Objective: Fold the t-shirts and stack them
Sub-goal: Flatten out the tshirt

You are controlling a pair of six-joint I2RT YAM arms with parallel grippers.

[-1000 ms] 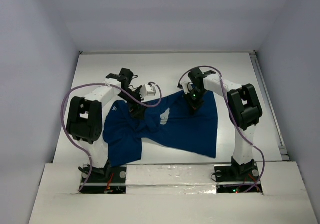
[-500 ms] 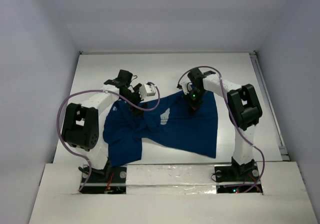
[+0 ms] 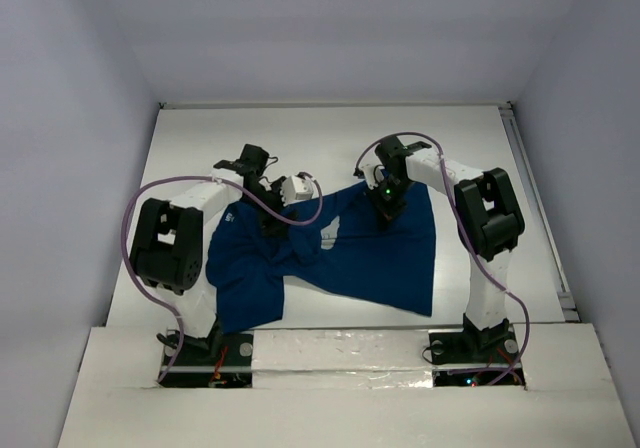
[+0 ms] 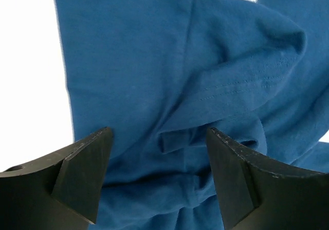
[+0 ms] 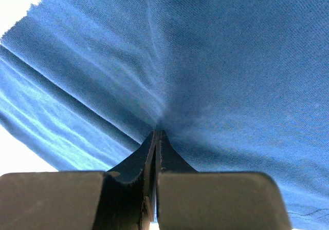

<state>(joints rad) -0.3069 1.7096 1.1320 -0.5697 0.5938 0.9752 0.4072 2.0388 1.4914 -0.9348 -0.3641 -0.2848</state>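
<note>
A dark navy-blue t-shirt (image 3: 370,258) lies crumpled on the white table, bunched at its left half, with a bit of white print (image 3: 331,230) showing near the middle. My left gripper (image 3: 272,220) is open and hangs just above the bunched folds (image 4: 205,137) at the shirt's upper left. My right gripper (image 3: 388,206) is shut on the shirt's upper edge, and the cloth (image 5: 216,65) pulls taut from its closed tips (image 5: 157,133).
The white table (image 3: 330,138) is walled on three sides. Bare table surface shows at the left of the left wrist view (image 4: 25,76). Purple cables loop off both arms. The arm bases stand at the near edge.
My left arm swung out to the left and came back, the gripper settling a little right and lower over the bunched cloth. The right gripper and the shirt have held still.
</note>
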